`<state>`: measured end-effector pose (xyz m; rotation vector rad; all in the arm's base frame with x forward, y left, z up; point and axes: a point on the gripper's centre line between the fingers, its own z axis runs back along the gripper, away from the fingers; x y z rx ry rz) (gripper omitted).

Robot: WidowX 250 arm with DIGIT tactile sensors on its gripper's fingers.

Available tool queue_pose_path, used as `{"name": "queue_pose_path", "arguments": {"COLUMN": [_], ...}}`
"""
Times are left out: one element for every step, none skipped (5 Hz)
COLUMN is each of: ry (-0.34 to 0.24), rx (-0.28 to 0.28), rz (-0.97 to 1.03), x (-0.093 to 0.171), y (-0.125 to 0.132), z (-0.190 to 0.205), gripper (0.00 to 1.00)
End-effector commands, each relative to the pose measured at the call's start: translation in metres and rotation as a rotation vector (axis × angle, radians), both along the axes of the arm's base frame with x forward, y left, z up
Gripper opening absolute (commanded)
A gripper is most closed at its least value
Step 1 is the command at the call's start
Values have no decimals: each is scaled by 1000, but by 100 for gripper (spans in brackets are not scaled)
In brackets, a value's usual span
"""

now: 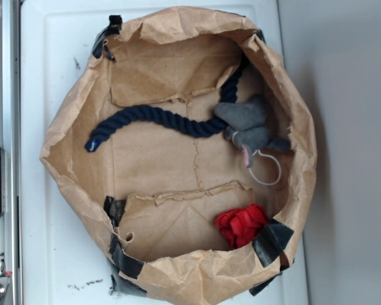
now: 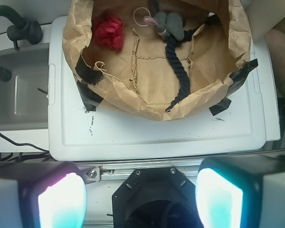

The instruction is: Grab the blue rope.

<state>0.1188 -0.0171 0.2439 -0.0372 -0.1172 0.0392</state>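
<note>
**Rope lies in the bag, untouched**

White tray [image 1: 51,63] holds the brown paper bag [image 1: 178,267]. Inside, the blue rope [image 1: 152,117] curves across the floor — far end past the grey plush toy [image 1: 247,124]. Red cloth [image 1: 241,225] nearby. Gripper [image 2: 140,199] hangs outside, fingers [image 2: 61,202] spread apart — empty.

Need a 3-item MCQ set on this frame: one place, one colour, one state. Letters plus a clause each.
1. Where does the blue rope lie?
A. inside the paper bag
B. on the white surface outside it
C. in the sink

2. What colour is the crumpled cloth in the bag?
A. green
B. red
C. yellow

3. What is the gripper doing?
A. shut on the rope
B. shut on the plush toy
C. open, holding nothing

Key: 1 A, the rope curves across the bag's floor, one end passing by the grey plush toy. 2 B, it is bright red in both views. 3 C, the wrist view shows both fingers apart, outside the bag.
</note>
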Motion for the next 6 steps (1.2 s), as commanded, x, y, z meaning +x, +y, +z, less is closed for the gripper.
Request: {"name": "queue_pose_path", "arguments": {"ry": [0,-11,-11,-11,-11,17], "rx": [0,-27,-27,-27,-27,85], "rz": [0,-15,-15,-15,-15,-23], "x": [0,50,50,50,50,100], "y": [0,21,21,21,21,41], "z": [0,0,0,0,0,-50], "gripper": [100,100,100,100,100,100]}}
